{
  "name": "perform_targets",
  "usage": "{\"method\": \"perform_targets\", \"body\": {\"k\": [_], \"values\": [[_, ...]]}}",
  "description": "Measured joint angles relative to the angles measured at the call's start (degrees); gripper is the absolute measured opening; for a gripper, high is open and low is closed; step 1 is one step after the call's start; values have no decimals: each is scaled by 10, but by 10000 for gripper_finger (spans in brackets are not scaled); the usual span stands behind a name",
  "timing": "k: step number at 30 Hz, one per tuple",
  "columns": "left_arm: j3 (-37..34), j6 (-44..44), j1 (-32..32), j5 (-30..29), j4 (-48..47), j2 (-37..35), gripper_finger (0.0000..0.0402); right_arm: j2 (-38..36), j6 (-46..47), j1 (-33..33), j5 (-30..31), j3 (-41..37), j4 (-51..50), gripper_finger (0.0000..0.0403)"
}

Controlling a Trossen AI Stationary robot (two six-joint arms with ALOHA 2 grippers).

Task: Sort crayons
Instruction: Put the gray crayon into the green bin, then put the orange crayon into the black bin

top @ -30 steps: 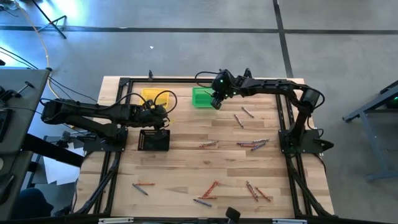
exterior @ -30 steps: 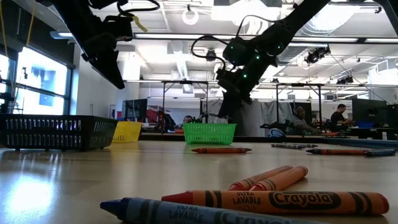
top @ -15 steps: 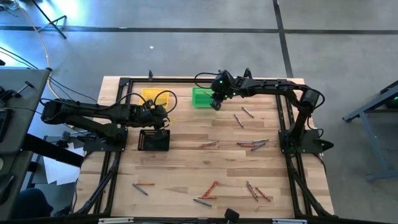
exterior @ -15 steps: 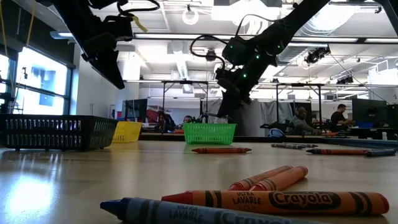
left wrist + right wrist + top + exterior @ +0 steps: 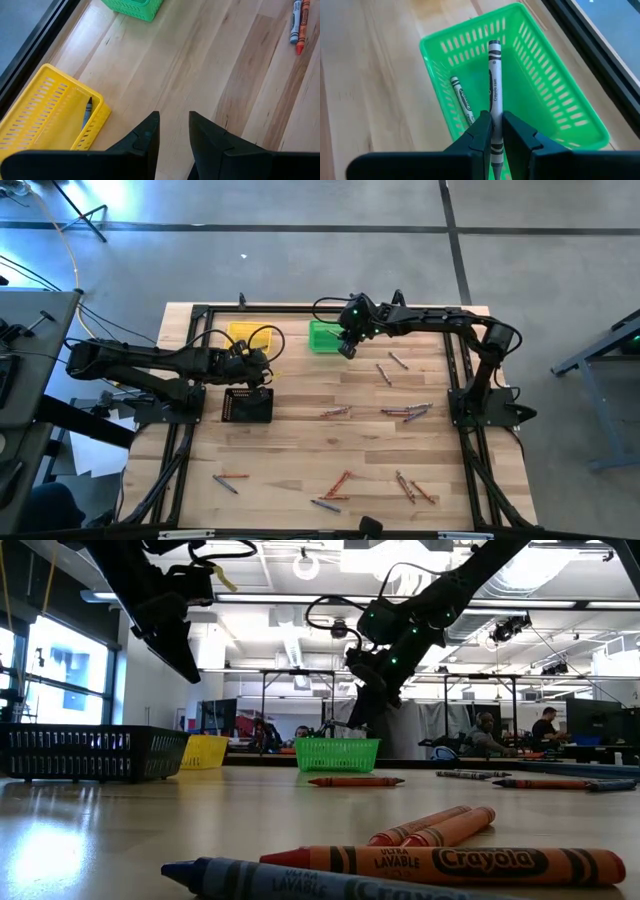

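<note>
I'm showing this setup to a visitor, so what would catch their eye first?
The right gripper over the green bin, clamped on a grey crayon, with another crayon already lying inside. Next, the crayons scattered over the wooden table, and the left gripper waiting empty near the yellow bin.

The grey crayon (image 5: 494, 105) is running off the right wrist view's edge below the end effector (image 5: 494, 131); the yellow bin (image 5: 35, 125) is being cropped in the left wrist view.
</note>
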Motion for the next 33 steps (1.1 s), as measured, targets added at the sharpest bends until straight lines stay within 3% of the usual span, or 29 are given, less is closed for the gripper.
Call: {"method": "perform_targets", "body": {"k": [8, 13, 19, 27, 33], "values": [[0, 0, 0, 0, 0, 0, 90, 0, -30, 1, 0, 0, 0, 50], [0, -1, 0, 11, 0, 0, 90, 0, -45, 7, 0, 0, 12, 107], [0, -2, 0, 27, 1, 0, 90, 0, -8, 15, 46, 0, 44, 164], [0, -6, -1, 41, 8, 0, 90, -21, 15, 35, 27, 99, -141, 157], [0, -13, -23, 58, 93, 47, 90, -50, 26, 84, 35, 135, -273, 135]]}}
